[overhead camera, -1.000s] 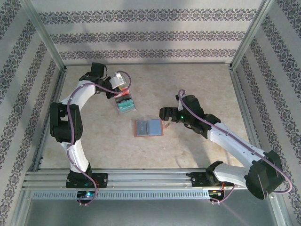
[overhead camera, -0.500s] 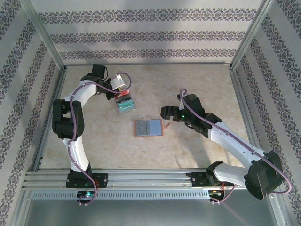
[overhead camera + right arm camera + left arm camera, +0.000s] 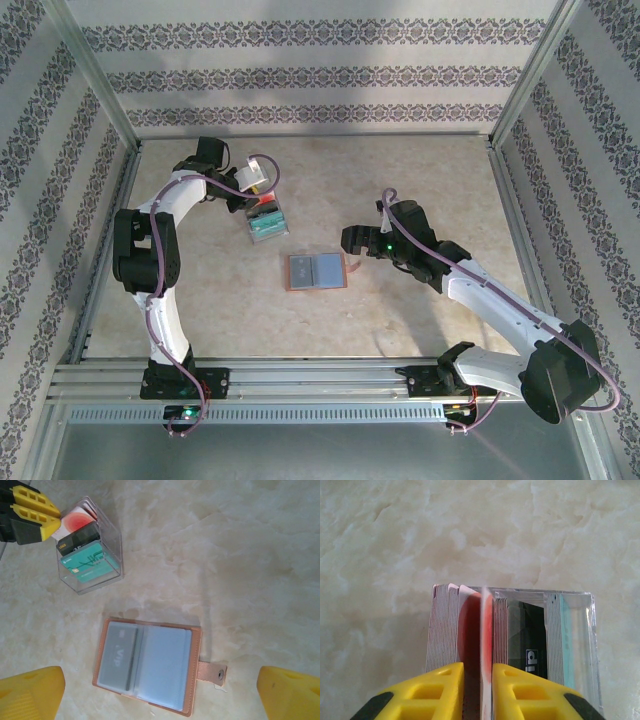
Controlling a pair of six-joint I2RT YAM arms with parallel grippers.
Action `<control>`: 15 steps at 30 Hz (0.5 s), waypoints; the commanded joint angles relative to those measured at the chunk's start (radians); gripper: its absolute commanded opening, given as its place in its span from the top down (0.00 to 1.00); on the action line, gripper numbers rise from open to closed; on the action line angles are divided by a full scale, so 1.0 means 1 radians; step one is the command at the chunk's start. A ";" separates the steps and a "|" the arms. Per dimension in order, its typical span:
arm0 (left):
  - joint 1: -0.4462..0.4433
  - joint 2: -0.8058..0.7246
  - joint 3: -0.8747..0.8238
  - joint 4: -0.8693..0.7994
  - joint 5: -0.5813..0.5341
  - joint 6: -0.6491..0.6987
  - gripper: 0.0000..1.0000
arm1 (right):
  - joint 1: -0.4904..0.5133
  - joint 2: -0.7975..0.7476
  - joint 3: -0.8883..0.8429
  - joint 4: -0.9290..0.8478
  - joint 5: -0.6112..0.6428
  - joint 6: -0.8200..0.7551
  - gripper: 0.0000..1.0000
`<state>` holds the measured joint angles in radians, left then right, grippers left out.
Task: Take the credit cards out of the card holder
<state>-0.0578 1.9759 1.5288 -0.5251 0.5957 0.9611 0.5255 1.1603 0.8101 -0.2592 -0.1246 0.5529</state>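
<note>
Left gripper is sitting at the clear box on the far-left part of the counter. Its fingers are narrow, with a red credit card standing edge-on between them. A sliver of gap is showing on one side, so the card is looking loose rather than pinched. The card is standing upright in the box among the other cards.

Judging the step as dropping this card off. Doing it well probably means opening a touch more, then lifting straight up along the card's plane, so the fingers aren't dragging it out or tipping its neighbours.

Right gripper is hovering over the card holder, fingers wide, holding nothing. The holder is lying open and flat mid-counter, close to the box. A grey card is showing in one pocket, likely the next pull.
</note>
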 commanded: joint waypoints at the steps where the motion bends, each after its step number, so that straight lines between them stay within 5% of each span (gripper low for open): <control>1: 0.009 -0.010 0.027 0.026 0.042 -0.011 0.75 | -0.004 0.002 0.027 -0.003 -0.015 0.012 0.02; 10: 0.007 -0.163 -0.032 0.108 0.070 -0.155 0.73 | 0.061 0.062 0.083 -0.083 0.070 -0.024 0.02; 13: 0.007 -0.258 -0.108 0.212 0.012 -0.296 0.49 | 0.099 0.099 0.110 -0.109 0.107 -0.032 0.06; 15: 0.007 -0.323 -0.164 0.260 -0.035 -0.376 0.24 | 0.122 0.123 0.125 -0.120 0.124 -0.036 0.10</control>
<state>-0.0578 1.7344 1.4155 -0.3878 0.6044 0.7483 0.6235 1.2587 0.8959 -0.3336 -0.0597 0.5373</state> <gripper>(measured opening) 0.667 0.911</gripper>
